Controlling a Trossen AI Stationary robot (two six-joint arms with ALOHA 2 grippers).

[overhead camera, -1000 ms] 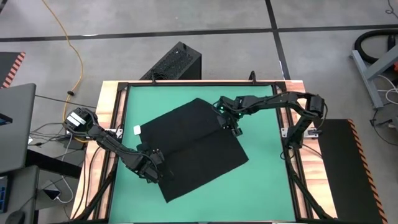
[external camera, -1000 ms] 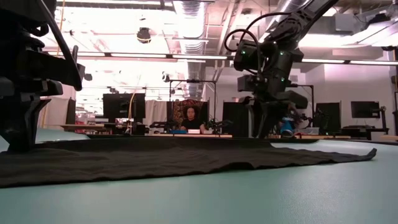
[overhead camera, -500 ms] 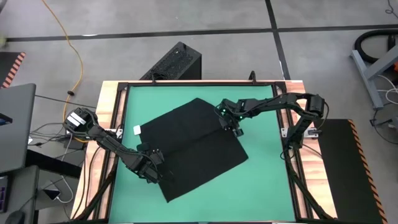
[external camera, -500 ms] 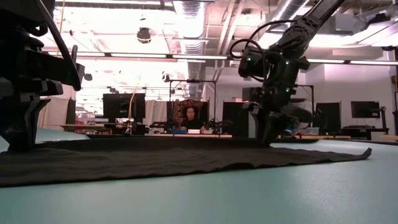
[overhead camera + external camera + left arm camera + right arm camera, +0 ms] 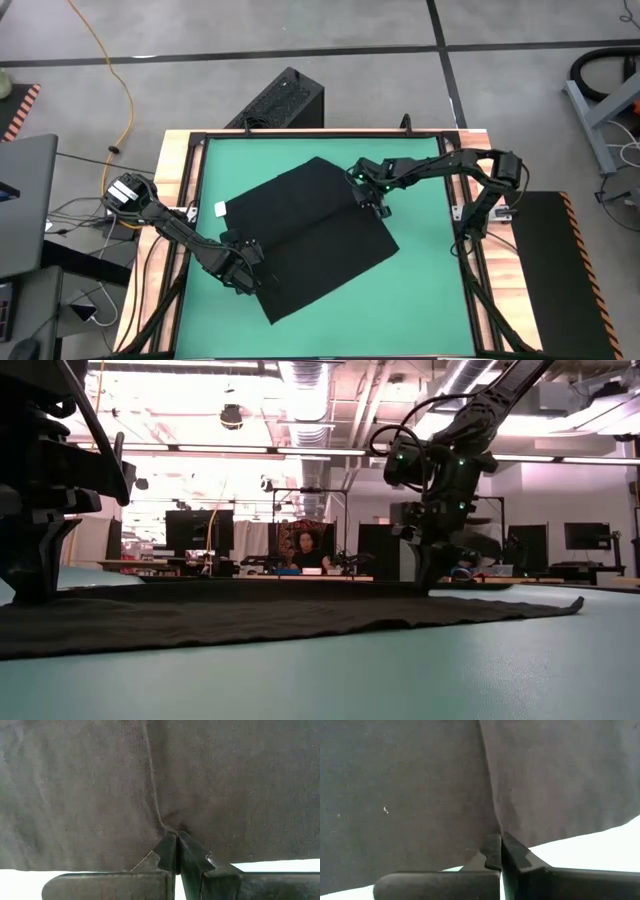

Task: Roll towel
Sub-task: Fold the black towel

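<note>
Diagonally across the green tabletop point(image 5: 420, 260) lies the black towel point(image 5: 310, 235), spread flat with a crease running between its two side edges. Each end of that crease is pinched shut: the left end effector point(image 5: 243, 268) at the near-left edge, the right end effector point(image 5: 372, 203) at the far-right edge, so the roll's axis would lie along the line between them.

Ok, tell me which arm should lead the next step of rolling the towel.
Neither clearly. The left pincer and right pincer are each shut on opposite edges of the towel, at the ends of one crease. Best guess: move both together.
</note>
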